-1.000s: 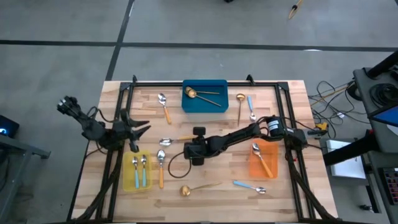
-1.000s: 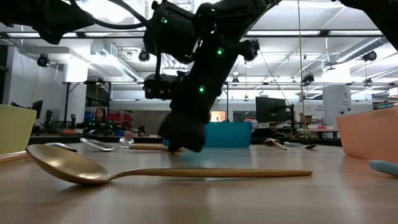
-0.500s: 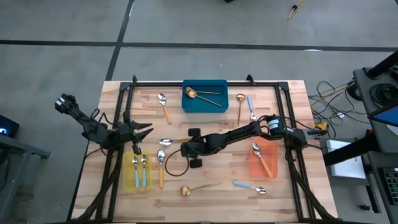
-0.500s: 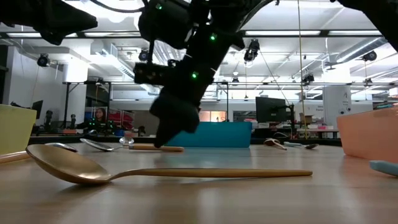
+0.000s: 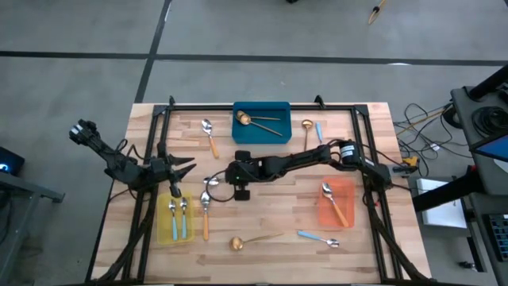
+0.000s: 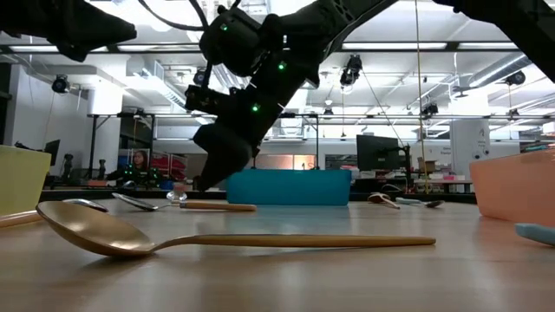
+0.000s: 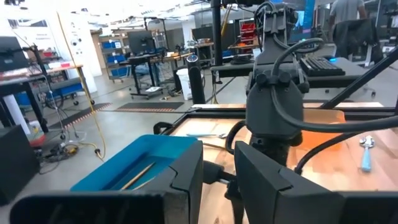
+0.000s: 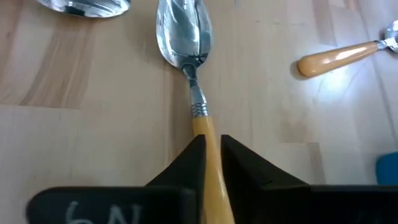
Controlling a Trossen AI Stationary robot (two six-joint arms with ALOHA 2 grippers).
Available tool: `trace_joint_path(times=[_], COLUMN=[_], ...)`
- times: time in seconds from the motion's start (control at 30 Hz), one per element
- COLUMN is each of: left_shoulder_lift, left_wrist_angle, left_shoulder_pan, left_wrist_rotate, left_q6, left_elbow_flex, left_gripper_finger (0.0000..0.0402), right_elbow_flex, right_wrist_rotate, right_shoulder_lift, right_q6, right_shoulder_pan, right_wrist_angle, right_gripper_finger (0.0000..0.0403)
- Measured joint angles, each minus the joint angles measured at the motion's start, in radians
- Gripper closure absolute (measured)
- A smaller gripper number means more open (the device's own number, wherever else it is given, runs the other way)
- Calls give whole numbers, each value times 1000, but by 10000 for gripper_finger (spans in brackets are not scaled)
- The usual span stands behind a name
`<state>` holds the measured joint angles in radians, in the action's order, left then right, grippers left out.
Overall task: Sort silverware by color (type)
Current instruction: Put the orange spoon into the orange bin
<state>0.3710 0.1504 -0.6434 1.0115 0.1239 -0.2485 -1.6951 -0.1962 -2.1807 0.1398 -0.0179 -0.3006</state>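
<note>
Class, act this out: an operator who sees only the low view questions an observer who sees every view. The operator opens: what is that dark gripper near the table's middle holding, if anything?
Observer: That is the right gripper. It is opening over the handle of an orange-handled spoon lying on the wood.
Operator: Where is the other arm?
Observer: The left gripper is open, just beyond the far end of the yellow bin.
Operator: Is anything in that bin?
Observer: Two blue-handled spoons lie in it side by side.
</note>
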Motion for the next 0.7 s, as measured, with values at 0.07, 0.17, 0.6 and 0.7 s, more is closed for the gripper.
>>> trace_joint_path(times=[0.07,0.17,0.6,0.7], left_shoulder_lift=[0,-2,-4,-3], left_wrist_angle=[14,62,221,220], left_shoulder_pan=[0,0,0,0], left_wrist_rotate=[1,1,2,1], left_q6=[32,102,318,308], left_elbow_flex=[0,0,0,-1], left_gripper_finger=[327,327,327,327], right_elbow_flex=[0,0,14,15], right_wrist_rotate=[3,7,66,68], right_shoulder_lift=[0,0,-73,-96], right_q6=[3,3,17,10], right_shoulder_pan=[-1,-2,22,31], right_wrist_angle=[1,6,254,260], right_gripper_finger=[333,297,223,230])
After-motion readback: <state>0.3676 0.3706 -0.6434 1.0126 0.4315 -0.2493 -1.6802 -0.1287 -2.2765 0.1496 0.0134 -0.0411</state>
